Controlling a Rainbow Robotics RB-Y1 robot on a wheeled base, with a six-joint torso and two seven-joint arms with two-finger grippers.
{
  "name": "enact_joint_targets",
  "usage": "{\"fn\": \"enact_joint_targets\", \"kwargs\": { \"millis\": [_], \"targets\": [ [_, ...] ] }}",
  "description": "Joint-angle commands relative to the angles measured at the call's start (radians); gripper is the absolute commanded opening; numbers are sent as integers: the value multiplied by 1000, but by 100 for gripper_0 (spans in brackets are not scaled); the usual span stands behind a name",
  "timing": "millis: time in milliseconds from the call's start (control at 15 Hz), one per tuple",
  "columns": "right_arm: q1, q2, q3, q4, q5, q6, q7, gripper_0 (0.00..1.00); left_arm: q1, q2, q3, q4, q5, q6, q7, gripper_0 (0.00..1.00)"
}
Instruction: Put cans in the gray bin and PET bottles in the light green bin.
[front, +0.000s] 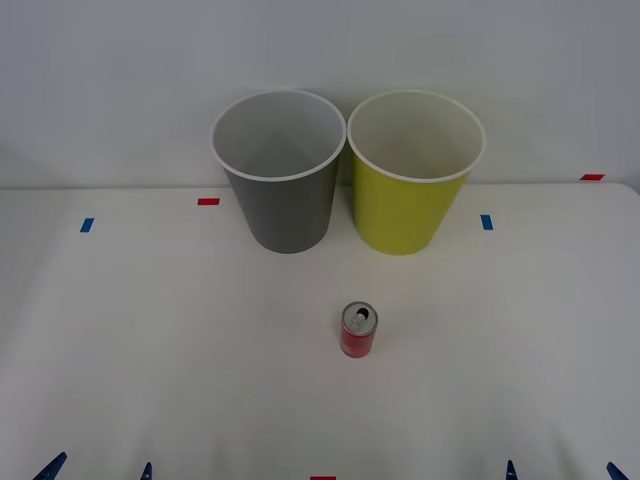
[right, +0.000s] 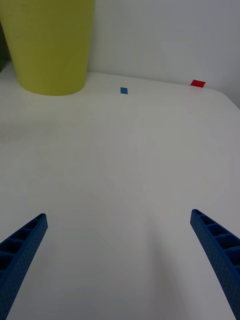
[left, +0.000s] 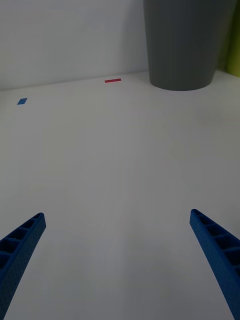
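Red can (front: 358, 331) upright on white worktop (front: 150, 330), alone, near the bins.
Gray bin (front: 279, 170) and light green bin (front: 413, 172) stand side by side behind it. Left end effector (left: 117, 265) and right end effector (right: 119, 265) hover at the near edge, fingers spread, holding nothing.

Two pairs of blue fingers — the left gripper (left: 117, 265) and the right gripper (right: 117, 265) — taper toward their tips, each long finger (right: 22, 250) ribbed with open triangular cells and finely stippled along the flat inner face.
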Motion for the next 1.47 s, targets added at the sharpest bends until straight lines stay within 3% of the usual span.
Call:
{"fn": "enact_joint_targets", "kwargs": {
  "millis": [67, 1467],
  "targets": [
    [0, 0, 0, 0, 0, 0, 0, 100, 0, 0, 0, 0, 0, 0, 0, 100],
    [0, 0, 0, 0, 0, 0, 0, 100, 0, 0, 0, 0, 0, 0, 0, 100]
  ]
}}
